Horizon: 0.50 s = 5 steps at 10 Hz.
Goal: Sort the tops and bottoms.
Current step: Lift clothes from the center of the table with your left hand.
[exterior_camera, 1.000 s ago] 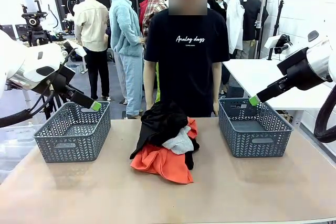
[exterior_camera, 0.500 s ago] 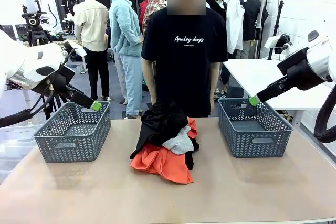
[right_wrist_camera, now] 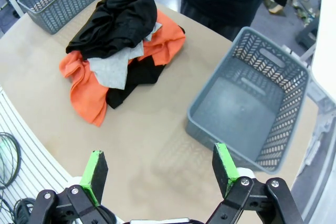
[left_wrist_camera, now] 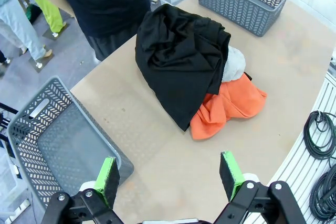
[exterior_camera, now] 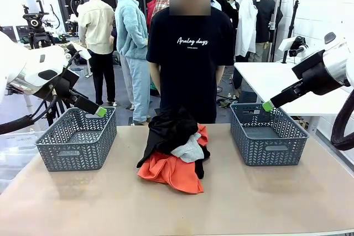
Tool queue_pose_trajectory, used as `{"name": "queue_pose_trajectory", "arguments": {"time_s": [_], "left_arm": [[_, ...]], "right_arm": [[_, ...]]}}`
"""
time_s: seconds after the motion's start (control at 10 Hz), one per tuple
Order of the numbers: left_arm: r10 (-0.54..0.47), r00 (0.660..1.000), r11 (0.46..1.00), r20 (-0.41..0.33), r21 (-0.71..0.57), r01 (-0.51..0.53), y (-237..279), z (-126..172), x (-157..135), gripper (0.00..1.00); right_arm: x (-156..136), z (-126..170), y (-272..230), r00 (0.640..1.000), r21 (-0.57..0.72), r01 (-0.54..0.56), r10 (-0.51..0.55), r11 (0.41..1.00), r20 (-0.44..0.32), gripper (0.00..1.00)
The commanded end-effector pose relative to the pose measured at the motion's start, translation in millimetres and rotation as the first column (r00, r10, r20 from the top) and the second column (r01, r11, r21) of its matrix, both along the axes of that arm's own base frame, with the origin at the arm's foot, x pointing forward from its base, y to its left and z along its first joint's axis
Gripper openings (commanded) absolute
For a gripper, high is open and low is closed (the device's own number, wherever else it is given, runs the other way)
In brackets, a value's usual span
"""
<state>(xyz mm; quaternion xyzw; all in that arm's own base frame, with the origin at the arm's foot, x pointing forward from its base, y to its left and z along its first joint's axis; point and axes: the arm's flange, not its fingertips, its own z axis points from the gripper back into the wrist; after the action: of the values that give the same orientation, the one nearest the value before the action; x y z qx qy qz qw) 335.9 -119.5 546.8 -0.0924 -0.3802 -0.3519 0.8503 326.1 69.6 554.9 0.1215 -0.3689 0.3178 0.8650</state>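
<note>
A heap of clothes lies mid-table. A black bottom [exterior_camera: 167,129] drapes over its top, with a light grey top [exterior_camera: 189,150] and an orange-red top [exterior_camera: 168,171] under it at the near side. The left wrist view shows the black bottom [left_wrist_camera: 181,59] covering most of the orange-red top [left_wrist_camera: 228,109] and the grey top [left_wrist_camera: 234,66]. In the right wrist view a second black piece [right_wrist_camera: 134,80] peeks out beneath the grey top [right_wrist_camera: 113,70]. My left gripper [exterior_camera: 101,112] [left_wrist_camera: 170,177] hovers open above the left basket. My right gripper [exterior_camera: 267,105] [right_wrist_camera: 159,170] hangs open over the right basket.
A grey plastic basket [exterior_camera: 77,146] stands at the table's left and another [exterior_camera: 269,143] at its right. A person in a black printed T-shirt [exterior_camera: 191,53] stands at the far edge behind the heap. Bare tabletop [exterior_camera: 177,208] spreads in front of the heap.
The person behind the table has shifted slightly to the left. Both arms and the heap have stayed still.
</note>
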Motion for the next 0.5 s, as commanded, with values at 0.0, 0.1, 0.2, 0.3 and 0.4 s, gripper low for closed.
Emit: {"name": "queue_pose_trajectory", "arguments": {"time_s": [0.0,0.1,0.2,0.3,0.4], "left_arm": [[-0.001,1.0,1.0,0.002,0.002,0.001,2.0,-0.5,0.9,1.0],[-0.001,1.0,1.0,0.002,0.002,0.001,2.0,-0.5,0.9,1.0],[-0.001,1.0,1.0,0.002,0.002,0.001,2.0,-0.5,0.9,1.0],[-0.001,1.0,1.0,0.002,0.002,0.001,2.0,-0.5,0.9,1.0],[-0.001,1.0,1.0,0.002,0.002,0.001,2.0,-0.5,0.9,1.0]], "right_arm": [[-0.5,-0.8,-0.2,1.0,0.009,-0.007,0.007,1.0,-0.01,1.0],[-0.5,-0.8,-0.2,1.0,0.009,-0.007,0.007,1.0,-0.01,1.0],[-0.5,-0.8,-0.2,1.0,0.009,-0.007,0.007,1.0,-0.01,1.0],[-0.5,-0.8,-0.2,1.0,0.009,-0.007,0.007,1.0,-0.01,1.0],[-0.5,-0.8,-0.2,1.0,0.009,-0.007,0.007,1.0,-0.01,1.0]]}}
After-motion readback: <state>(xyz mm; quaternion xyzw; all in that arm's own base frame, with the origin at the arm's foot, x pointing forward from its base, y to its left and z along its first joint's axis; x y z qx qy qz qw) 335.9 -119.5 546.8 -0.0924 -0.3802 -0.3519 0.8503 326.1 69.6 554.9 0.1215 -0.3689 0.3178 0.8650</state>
